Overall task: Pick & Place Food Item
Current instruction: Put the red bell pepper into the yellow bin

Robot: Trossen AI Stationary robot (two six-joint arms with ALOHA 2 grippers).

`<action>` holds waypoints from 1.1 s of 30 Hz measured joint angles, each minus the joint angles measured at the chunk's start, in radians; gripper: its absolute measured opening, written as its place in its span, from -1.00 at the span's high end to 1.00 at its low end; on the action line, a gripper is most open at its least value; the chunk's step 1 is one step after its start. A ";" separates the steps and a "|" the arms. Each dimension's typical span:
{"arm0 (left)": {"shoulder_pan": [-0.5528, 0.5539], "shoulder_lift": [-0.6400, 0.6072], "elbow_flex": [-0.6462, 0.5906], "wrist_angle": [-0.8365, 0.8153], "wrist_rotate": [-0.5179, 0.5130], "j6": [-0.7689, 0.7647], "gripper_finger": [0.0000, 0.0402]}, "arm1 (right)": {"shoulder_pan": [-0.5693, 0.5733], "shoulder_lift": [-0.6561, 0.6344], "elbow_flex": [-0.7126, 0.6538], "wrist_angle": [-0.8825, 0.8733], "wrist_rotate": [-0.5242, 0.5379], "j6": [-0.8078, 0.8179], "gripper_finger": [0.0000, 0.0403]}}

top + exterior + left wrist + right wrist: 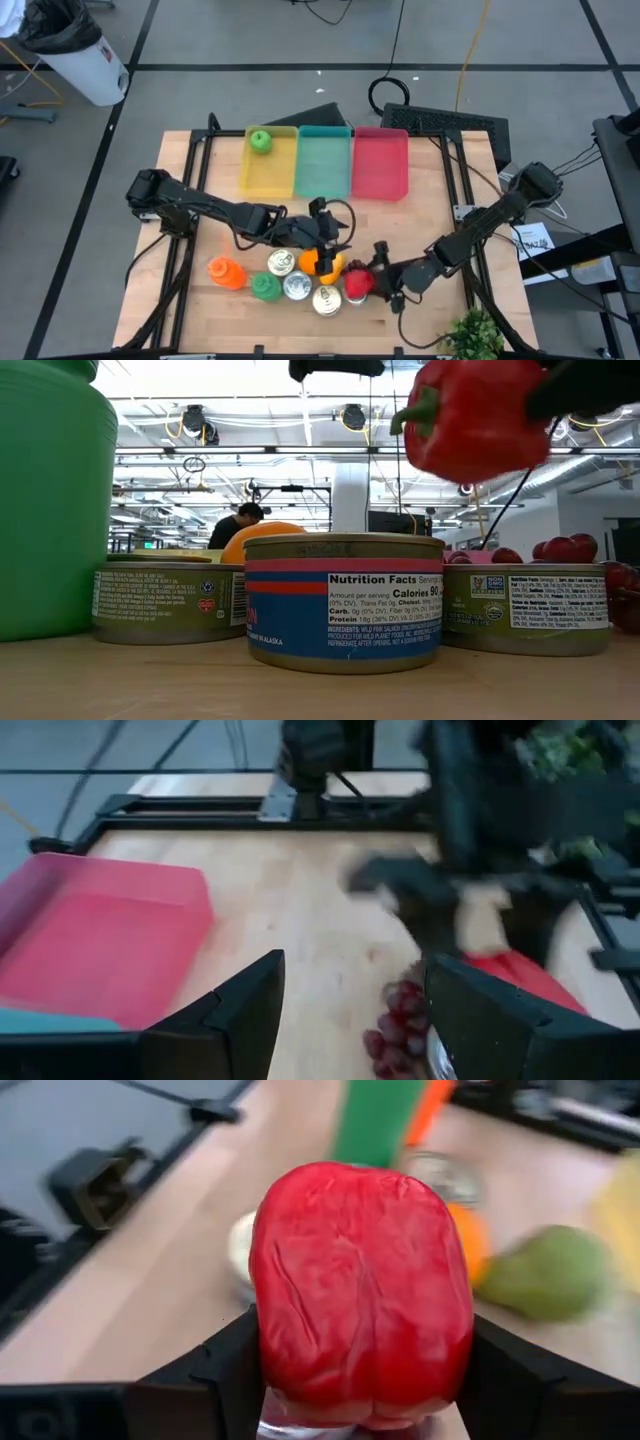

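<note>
A red bell pepper (360, 1290) sits between the fingers of my right gripper (372, 278), which is shut on it near the table's front edge. In the low view the pepper (470, 420) hangs above the tins, its green stem (412, 415) pointing sideways. My left gripper (350, 975) is open with nothing between its fingers. It hovers over an orange fruit (325, 264) just left of the pepper. A red tray (380, 160) lies at the far side. My right gripper pinches the pepper between its two fingers, one on each of two opposite sides (262, 1335). The fingers come from the table's right, slanting slightly down. The pepper is lifted clear of the table, lying on its side with the stem level.
Several tins (340, 600), a green bottle (265, 288) and an orange bottle (225, 272) crowd the near edge. Red grapes (395, 1020) lie on the wood, and a green pear (545, 1275) lies beyond the pepper. Yellow (268, 165) and teal (322, 160) trays adjoin the red one; the yellow holds a green apple (260, 140).
</note>
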 joint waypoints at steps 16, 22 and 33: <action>-0.076 0.046 -0.001 0.039 0.008 0.048 -0.13 | 0.050 -0.212 -0.076 0.165 0.303 -0.200 -0.19; -0.075 0.062 0.000 0.049 -0.003 0.076 -0.13 | 0.057 -0.210 -0.105 0.220 0.301 -0.234 -0.19; -0.072 0.062 -0.001 0.081 -0.023 0.127 -0.13 | 0.063 -0.211 -0.113 0.220 0.308 -0.230 -0.19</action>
